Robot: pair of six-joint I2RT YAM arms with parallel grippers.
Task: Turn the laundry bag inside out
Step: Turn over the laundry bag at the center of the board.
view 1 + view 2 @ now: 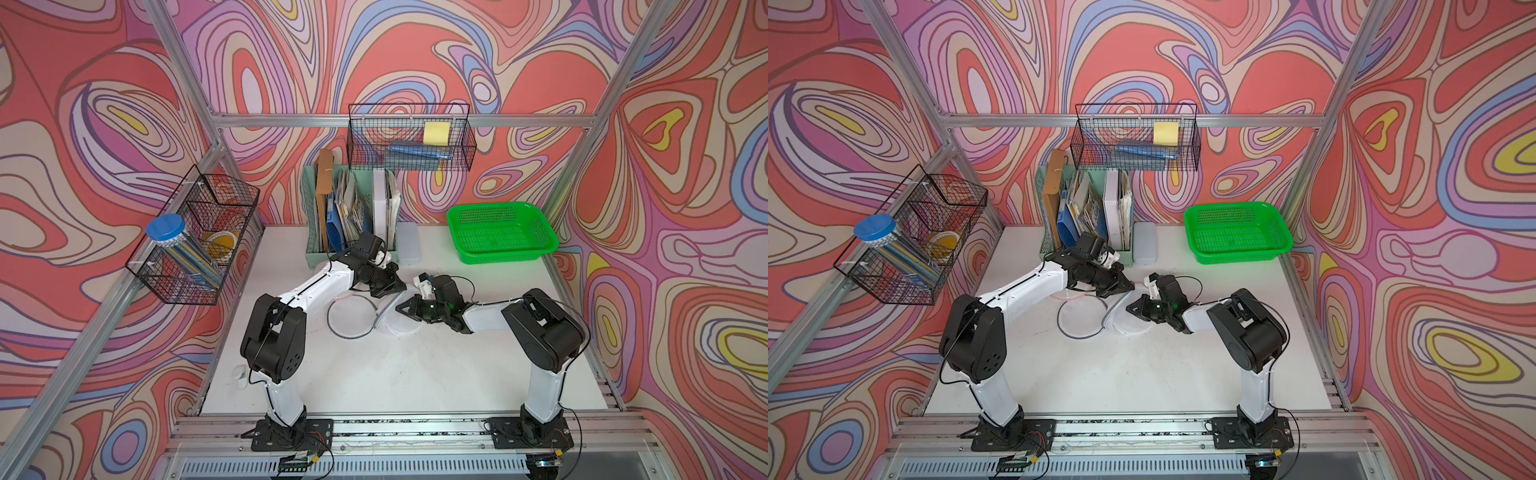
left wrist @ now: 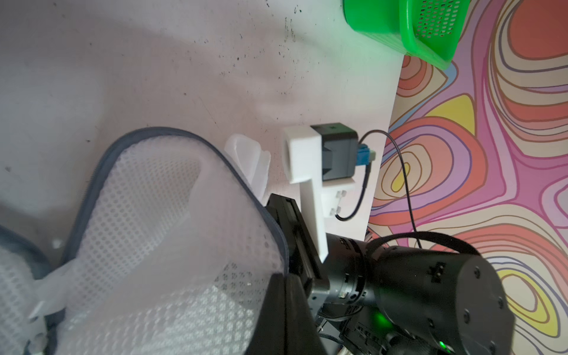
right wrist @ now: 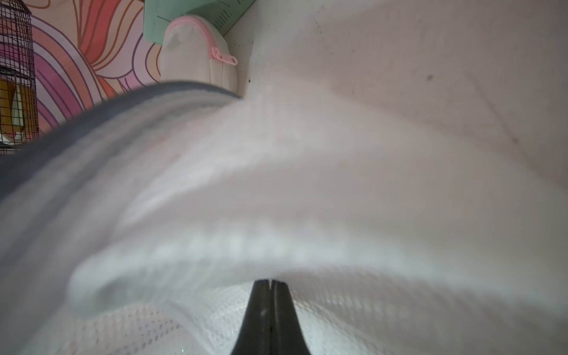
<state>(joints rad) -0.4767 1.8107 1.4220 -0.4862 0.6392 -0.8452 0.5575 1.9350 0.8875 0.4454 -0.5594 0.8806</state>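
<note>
Laundry bag (image 1: 353, 318), 1: we log left gripper (image 1: 398, 288) clamped on its rim at 1 o'clock, anchoring; right gripper (image 1: 400, 309) pinching mesh at 3 o'clock, likely to pull it through.

We see the white mesh laundry bag (image 1: 1133, 326) spread on the table (image 1: 1142, 374) as two round lobes, one of them edged in grey. Our left pincer (image 1: 1129, 286) and right pincer (image 1: 1128, 309) come nearly tip to tip at the fabric between the lobes. A green basket (image 1: 1237, 232) sits behind, well apart.
</note>
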